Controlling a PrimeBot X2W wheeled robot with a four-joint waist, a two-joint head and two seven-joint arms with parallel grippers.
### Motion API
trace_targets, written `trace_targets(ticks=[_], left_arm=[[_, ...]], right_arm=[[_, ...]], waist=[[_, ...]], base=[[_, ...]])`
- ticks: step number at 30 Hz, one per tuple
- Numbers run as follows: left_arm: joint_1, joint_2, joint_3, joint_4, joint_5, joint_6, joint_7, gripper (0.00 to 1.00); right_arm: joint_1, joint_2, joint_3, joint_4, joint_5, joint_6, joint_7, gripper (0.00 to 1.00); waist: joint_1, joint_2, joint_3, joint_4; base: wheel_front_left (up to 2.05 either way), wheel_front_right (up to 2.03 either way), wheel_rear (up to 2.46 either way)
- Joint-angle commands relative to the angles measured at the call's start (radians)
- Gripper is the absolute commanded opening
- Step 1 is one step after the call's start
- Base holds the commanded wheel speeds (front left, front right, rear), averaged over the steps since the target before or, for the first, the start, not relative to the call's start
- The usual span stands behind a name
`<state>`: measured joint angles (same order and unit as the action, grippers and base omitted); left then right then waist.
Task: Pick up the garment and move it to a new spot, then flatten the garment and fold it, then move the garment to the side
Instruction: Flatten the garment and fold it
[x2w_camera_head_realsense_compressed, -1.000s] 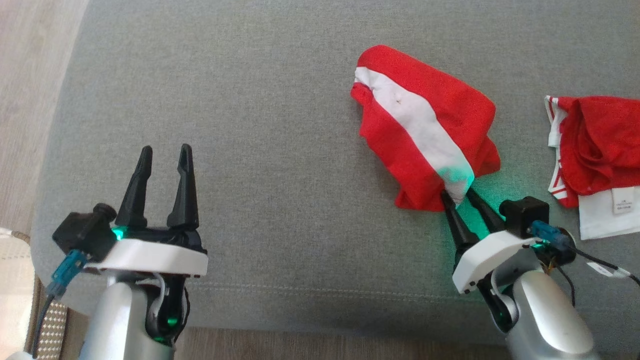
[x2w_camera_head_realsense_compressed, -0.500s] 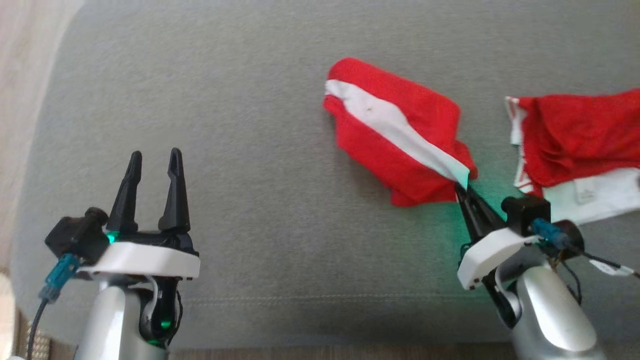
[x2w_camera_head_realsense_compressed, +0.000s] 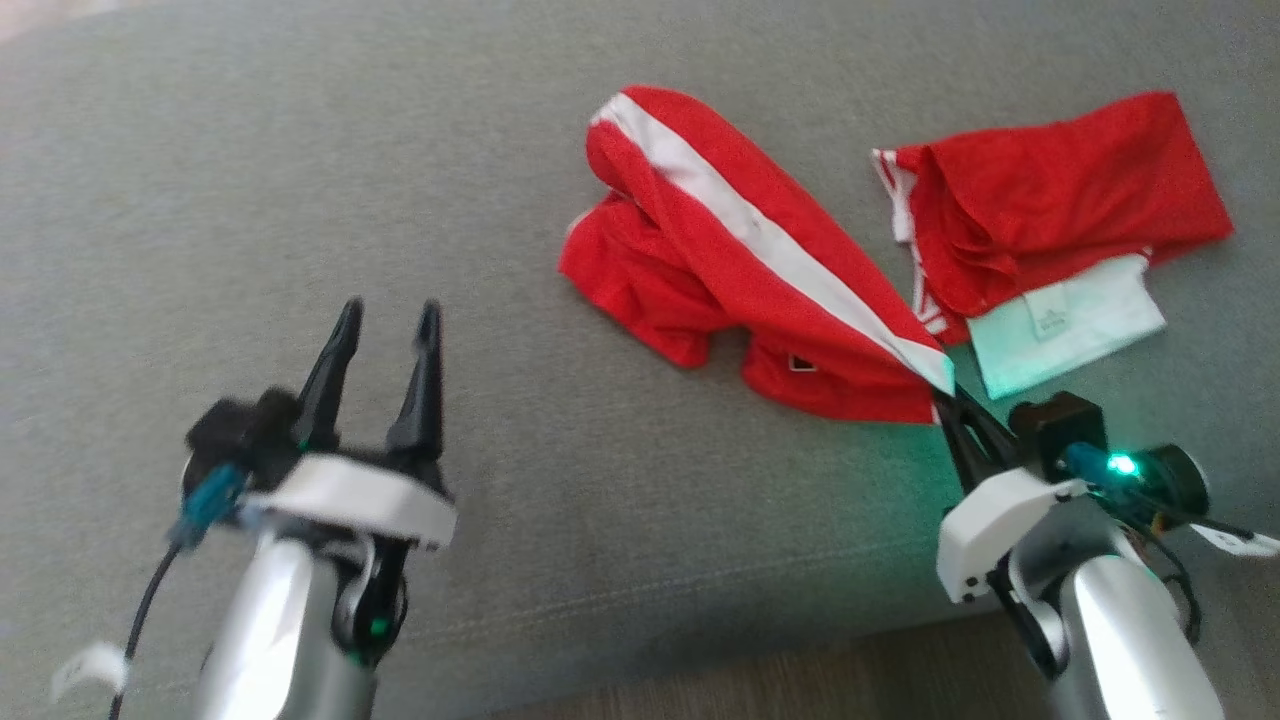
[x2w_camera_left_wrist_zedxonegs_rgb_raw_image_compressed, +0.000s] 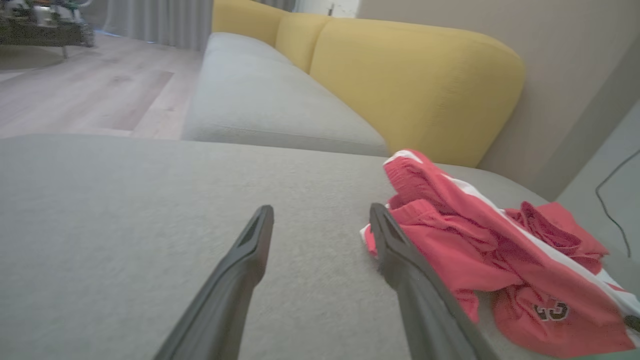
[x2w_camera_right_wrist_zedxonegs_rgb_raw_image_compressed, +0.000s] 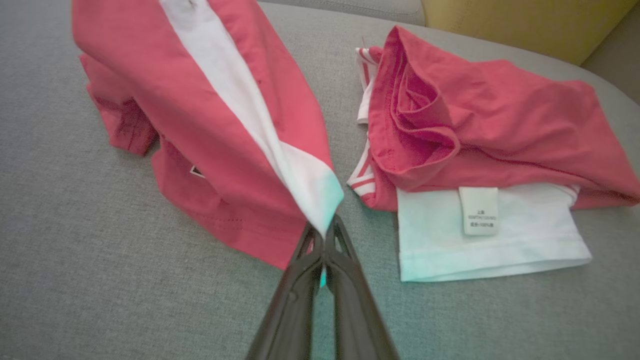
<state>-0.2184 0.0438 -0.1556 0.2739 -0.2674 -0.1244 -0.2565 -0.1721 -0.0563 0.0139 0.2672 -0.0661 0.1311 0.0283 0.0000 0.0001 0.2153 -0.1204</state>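
Right tool (x2w_camera_right_wrist_zedxonegs_rgb_raw_image_compressed: 325, 235): fingers pressed together, pinching the white tip of a stripe on the garment (x2w_camera_head_realsense_compressed: 720, 260). That corner is raised and drawn taut toward the tool. The rest of the garment, red w/ a white stripe and a small number patch, lies crumpled on the grey seat cushion (x2w_camera_head_realsense_compressed: 300, 180), right of centre. Left tool (x2w_camera_head_realsense_compressed: 390, 315): fingers spread, holding nothing, over bare cushion toward the front-left corner, well apart from the garment.

Progress, as a judgement: the grasp is made at one corner, and the move to a new spot looks to be starting at most, since the bulk of the cloth rests on the cushion. Not yet done: flattening, folding, moving aside. So this is early in the task.

Just beside the garment, on its right, a second red garment (x2w_camera_head_realsense_compressed: 1060, 200) w/ striped trim and a white panel w/ a label lies bunched toward the cushion's right edge. Near the gripped corner the two come very close; can't tell if they touch.

Room: the cushion's left half is bare, the obvious free area for spreading the cloth. The right side is crowded. The front edge runs close under both tools, w/ wood floor (x2w_camera_head_realsense_compressed: 800, 680) beyond, so cloth dragged toward the robot could slide off. In the left wrist view a yellow backrest (x2w_camera_left_wrist_zedxonegs_rgb_raw_image_compressed: 415, 85) rises past the far edge.
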Motion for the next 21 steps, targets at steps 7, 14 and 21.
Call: trace_targets(ticks=[7,14,21], left_arm=[[-0.224,0.078,-0.12,0.032,-0.097,-0.006,0.054,1.0],[-0.411,0.13,-0.202,0.096,-0.136,-0.006,0.187,1.0],[-0.584,0.133,-0.277,0.17,-0.208,-0.006,0.338,1.0]], right_arm=[[-0.014,0.006,0.101,-0.062,0.009,0.0,-0.03,0.0],[-0.03,0.006,0.144,-0.051,0.023,0.0,-0.086,0.0],[-0.04,0.006,0.168,-0.012,0.046,0.0,-0.12,0.0]], waist=[[0.0,-0.0001,0.059,-0.066],[0.0,-0.0001,0.094,-0.093],[0.0,-0.0001,0.115,-0.108]], base=[[0.0,0.0,0.0],[0.0,0.0,0.0],[0.0,0.0,0.0]])
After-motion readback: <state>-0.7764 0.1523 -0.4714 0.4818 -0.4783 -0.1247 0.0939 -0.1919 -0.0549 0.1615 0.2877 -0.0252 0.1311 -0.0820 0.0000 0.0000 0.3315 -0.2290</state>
